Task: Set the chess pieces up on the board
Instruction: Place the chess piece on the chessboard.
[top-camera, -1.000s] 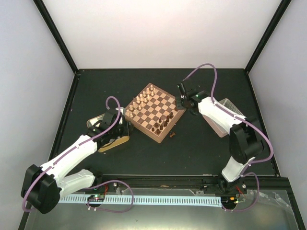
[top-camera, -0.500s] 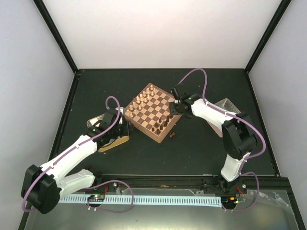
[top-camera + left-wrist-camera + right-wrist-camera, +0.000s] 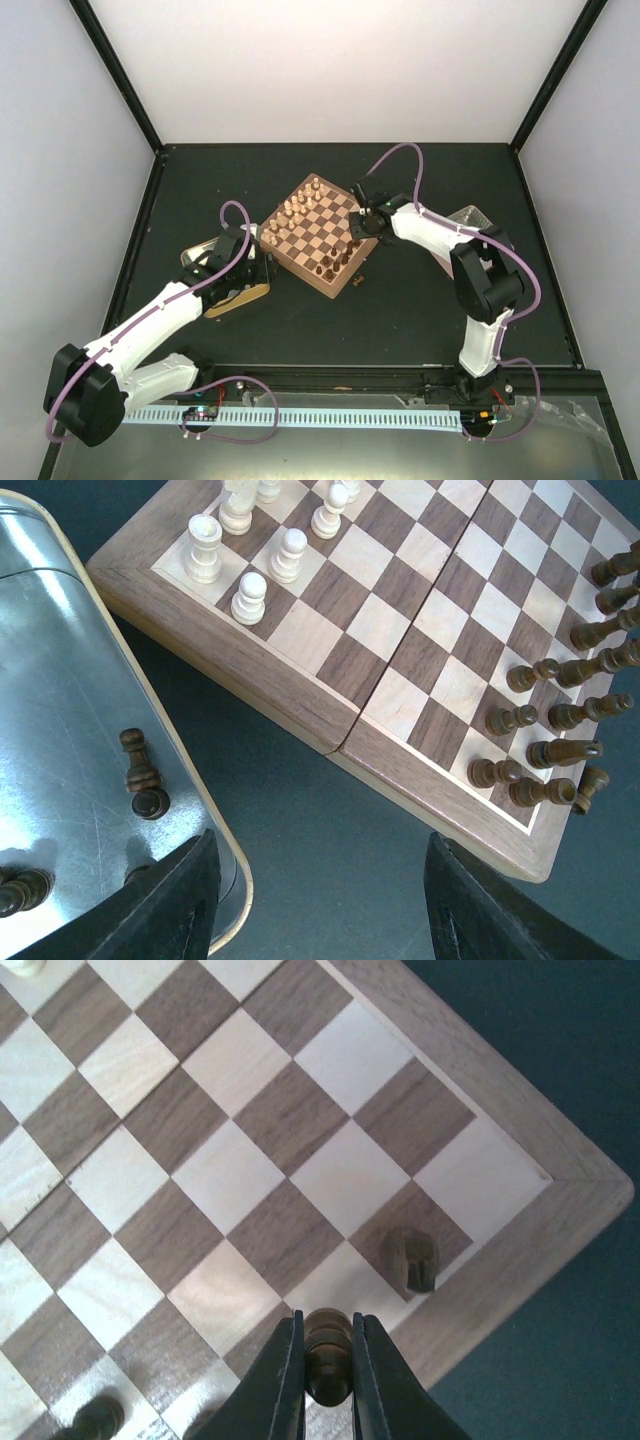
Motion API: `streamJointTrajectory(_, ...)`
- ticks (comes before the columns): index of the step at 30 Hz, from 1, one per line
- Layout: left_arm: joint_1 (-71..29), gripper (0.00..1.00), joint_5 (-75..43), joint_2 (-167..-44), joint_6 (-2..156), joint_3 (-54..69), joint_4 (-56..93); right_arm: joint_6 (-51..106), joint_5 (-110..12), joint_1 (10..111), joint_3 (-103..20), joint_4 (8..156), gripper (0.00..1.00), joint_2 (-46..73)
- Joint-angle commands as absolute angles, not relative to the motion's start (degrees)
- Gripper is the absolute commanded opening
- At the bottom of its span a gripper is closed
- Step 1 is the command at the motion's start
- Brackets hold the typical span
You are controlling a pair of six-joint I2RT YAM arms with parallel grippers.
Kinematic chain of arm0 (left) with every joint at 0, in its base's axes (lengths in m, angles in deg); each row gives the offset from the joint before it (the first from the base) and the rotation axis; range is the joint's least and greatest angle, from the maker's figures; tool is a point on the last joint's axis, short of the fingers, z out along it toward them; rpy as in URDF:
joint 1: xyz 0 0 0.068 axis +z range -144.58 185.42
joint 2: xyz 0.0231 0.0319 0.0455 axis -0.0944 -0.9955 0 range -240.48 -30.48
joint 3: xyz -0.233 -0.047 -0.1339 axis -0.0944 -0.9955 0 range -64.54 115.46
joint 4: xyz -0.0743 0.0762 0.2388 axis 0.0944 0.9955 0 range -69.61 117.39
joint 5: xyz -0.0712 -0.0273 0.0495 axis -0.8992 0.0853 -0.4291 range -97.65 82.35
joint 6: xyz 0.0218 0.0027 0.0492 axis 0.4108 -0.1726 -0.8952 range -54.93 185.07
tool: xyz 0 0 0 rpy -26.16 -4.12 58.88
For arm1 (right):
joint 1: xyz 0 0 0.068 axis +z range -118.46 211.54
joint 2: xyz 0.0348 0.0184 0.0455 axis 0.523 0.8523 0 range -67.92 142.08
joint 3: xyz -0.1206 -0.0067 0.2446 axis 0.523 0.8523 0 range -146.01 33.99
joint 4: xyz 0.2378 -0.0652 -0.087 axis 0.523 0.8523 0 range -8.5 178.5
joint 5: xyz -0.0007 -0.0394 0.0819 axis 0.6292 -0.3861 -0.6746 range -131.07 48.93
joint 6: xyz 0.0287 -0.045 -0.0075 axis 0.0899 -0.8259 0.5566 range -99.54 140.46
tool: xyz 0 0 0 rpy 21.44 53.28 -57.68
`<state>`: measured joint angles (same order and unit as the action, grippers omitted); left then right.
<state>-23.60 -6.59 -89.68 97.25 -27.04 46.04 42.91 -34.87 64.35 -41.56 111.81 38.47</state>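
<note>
Observation from overhead: found square wooden chessboard with tan and dark brown checks and thick rim (image 3: 322,222) turned diamond-wise at mid-table on black tabletop (image 3: 420,310). Logged pale cream wooden chessmen (image 3: 295,212) ranked along its far-left side and tiny dark brown wooden chessmen (image 3: 335,262) gathered along its near-right side. Spotted one stray dark piece (image 3: 362,280) on tabletop just off near-right rim. Found right gripper (image 3: 326,1322) over board's right corner, with jaws drawn narrow and pinched on single dark brown chessman (image 3: 328,1370), gripped by its upper part. Judged that chessman to be above edge row, close to rim; could not tell whether its base touched wood. Noted dark piece (image 3: 410,1258) on dark edge square next to corner, near held one but apart from it. Found left gripper (image 3: 320,905) hanging over bare tabletop in gap between board's near-left rim and shallow rectangular metal tray (image 3: 80,660), with jaws spread wide and nothing between them. Recorded dark pawn (image 3: 140,770) lying flat in that tray near its rim, plus second dark tray piece (image 3: 20,888) partly cut off at lower-left of wrist view. Marked second metal tray (image 3: 472,215) at right, mostly hidden beneath right arm.
</note>
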Motion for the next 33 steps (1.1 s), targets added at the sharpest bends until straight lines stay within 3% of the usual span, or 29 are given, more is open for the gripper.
streamJointTrajectory(1, -23.6, 0.58, -5.7, -88.8, 97.9, -24.6, 46.1, 43.8, -33.2, 64.5, -44.2, 110.5, 0.08, 40.4)
streamJointTrajectory(18, -23.6, 0.58, -5.7, -88.8, 97.9, -24.7, 46.2, 43.9, -31.1, 64.5, -47.1, 114.3, 0.18, 42.6)
streamJointTrajectory(33, -23.5, 0.59, -8.7, -88.6, 96.8, -24.5, 45.2, 45.1, -32.1, 64.5, -46.9, 115.9, 0.22, 38.9)
